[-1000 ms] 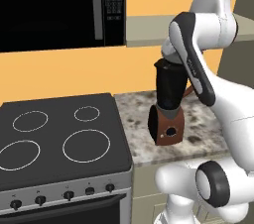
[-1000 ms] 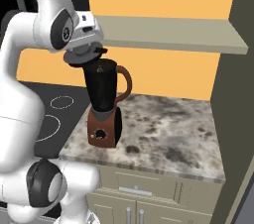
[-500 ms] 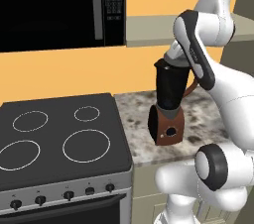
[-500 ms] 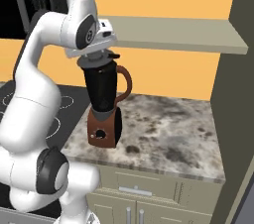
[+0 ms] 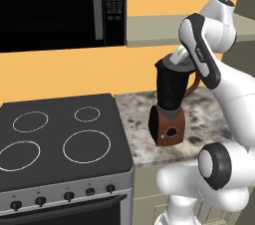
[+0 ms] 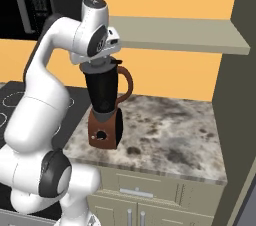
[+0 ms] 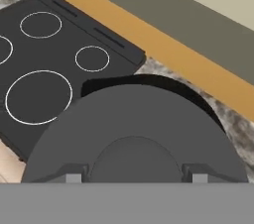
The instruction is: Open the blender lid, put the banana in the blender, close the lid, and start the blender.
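The blender [image 5: 169, 104] [image 6: 105, 105] stands on the speckled counter, a dark tapered jar on a brown base with a black button. My gripper [image 5: 172, 65] [image 6: 100, 61] [image 7: 136, 178] sits right at the jar's top. Seen from the hand, the round dark grey blender lid [image 7: 134, 119] lies under it, and the fingertips [image 7: 73, 178] are shut on either side of its central knob. A dark crescent of the jar's rim [image 7: 149, 79] shows past the lid's far edge, so the lid sits a little off-centre over the mouth. The banana is out of view.
A black stove [image 5: 55, 139] with white burner rings lies left of the blender, with a microwave [image 5: 60, 5] above it. A grey shelf [image 6: 180, 35] runs above the counter [image 6: 170, 135]. A tall dark cabinet side [image 6: 235, 120] bounds the counter on the right.
The arm's upper links have swung toward the blender. The hand has shifted slightly over the jar's top with the lid still in its grip. The blender has not moved.
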Robot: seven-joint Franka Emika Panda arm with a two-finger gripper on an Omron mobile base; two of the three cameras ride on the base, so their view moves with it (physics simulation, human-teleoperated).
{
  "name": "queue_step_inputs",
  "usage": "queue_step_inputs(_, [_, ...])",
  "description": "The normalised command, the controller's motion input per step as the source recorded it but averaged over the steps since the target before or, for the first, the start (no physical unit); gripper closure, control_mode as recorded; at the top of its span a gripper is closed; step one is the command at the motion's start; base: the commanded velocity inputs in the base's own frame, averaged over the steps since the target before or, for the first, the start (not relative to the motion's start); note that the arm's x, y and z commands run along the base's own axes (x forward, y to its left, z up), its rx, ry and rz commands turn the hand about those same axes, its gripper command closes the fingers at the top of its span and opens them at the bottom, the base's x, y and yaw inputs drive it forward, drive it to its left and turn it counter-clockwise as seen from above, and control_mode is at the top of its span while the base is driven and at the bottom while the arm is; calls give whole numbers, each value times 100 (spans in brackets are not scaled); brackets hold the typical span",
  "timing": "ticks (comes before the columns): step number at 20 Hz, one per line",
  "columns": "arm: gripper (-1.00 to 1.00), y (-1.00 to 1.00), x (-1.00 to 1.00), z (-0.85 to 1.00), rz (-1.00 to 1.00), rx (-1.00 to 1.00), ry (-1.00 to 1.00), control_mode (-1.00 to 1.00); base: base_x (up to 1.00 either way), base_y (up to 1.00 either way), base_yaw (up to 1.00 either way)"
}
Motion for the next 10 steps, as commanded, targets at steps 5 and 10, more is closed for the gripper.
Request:
queue_step_inputs(5, [100,0,41,0,4,4,-1,-100,0,0,0])
queue_step_inputs(10, [100,0,35,-1,0,1,-1,-100,0,0,0])
